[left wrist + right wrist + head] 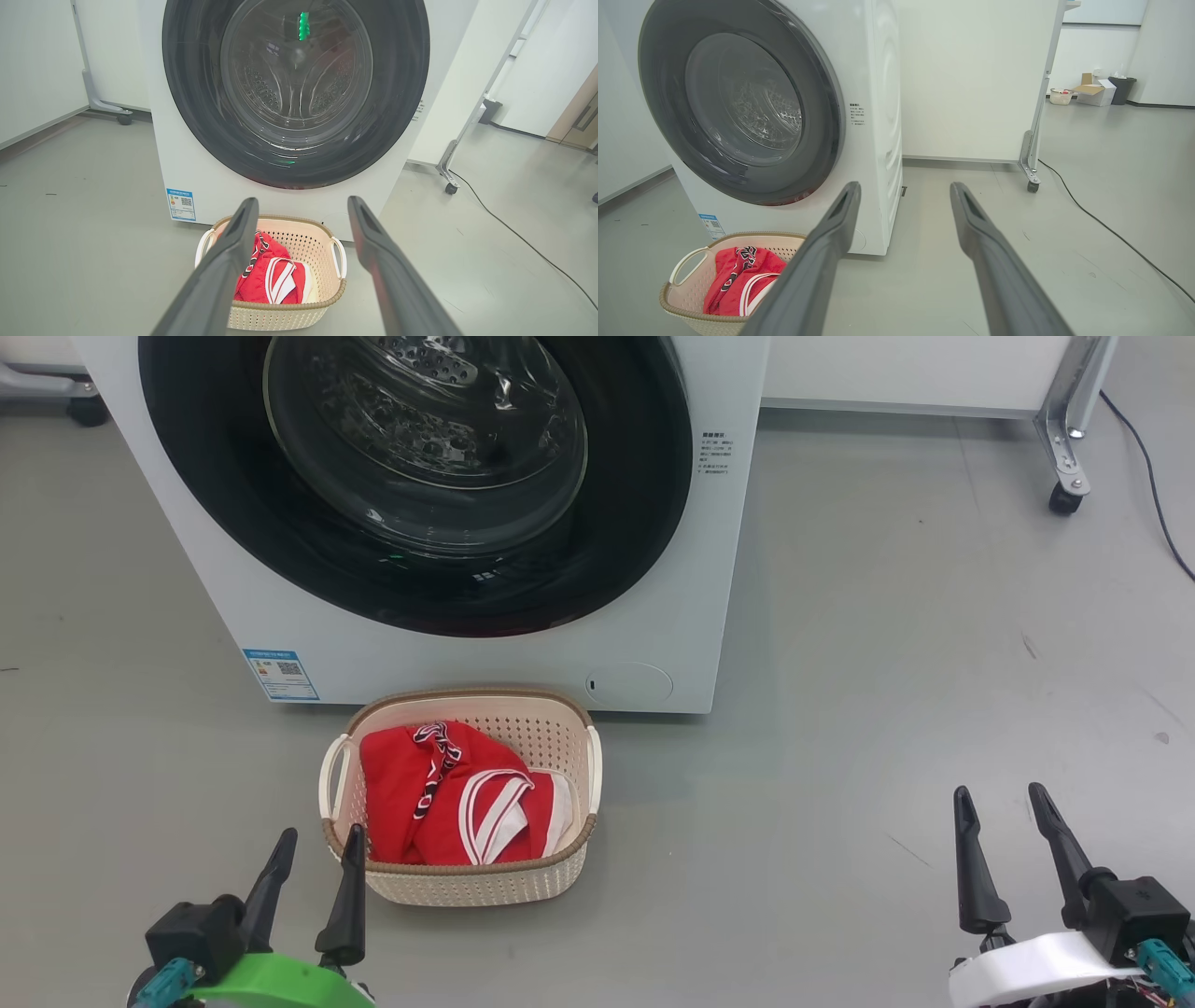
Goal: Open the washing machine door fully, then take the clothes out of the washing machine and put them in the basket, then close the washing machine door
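The white washing machine stands ahead with its round black door shut flat against the front. Red clothes with white trim lie in the cream basket on the floor right before the machine. My left gripper hovers open at the basket's near left corner, holding nothing. Far to the right, over bare floor, my right gripper is open and holds nothing.
Grey floor spreads around the machine. A wheeled metal frame leg stands at the back right, with a black cable trailing across the floor. Boxes and a bin sit far off by the wall.
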